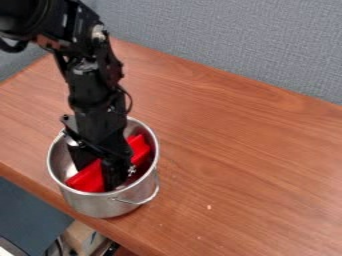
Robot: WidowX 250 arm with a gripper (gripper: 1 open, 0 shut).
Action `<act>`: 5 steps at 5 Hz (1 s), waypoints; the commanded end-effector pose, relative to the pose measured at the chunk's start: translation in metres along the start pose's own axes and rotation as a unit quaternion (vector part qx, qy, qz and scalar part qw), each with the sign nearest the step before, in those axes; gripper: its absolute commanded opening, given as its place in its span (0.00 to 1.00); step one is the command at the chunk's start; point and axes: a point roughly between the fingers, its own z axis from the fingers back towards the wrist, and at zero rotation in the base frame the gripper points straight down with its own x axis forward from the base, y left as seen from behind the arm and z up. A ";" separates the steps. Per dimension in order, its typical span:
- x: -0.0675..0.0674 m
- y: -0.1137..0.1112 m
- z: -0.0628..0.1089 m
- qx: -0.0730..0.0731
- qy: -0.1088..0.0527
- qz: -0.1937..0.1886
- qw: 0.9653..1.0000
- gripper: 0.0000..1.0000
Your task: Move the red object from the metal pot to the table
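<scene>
The metal pot [147, 186] stands on the table [241, 140] near its front left edge. Inside it the red object [139, 150] lies tilted, one end up by the far rim and the other low at the front left. My gripper [107, 168] reaches straight down into the pot, and its dark fingers straddle the middle of the red object and look shut on it. The arm hides the block's middle and the fingertips.
A grey wall runs behind the table. The table's front edge passes just below the pot, with dark floor beyond it. Bare wood stretches to the right of the pot.
</scene>
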 end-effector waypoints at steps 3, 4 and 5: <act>0.015 -0.037 0.061 0.016 -0.050 0.059 0.997 0.00; 0.031 -0.059 0.088 0.017 -0.073 0.038 0.997 0.00; 0.035 -0.109 0.109 0.017 -0.086 -0.041 0.995 0.00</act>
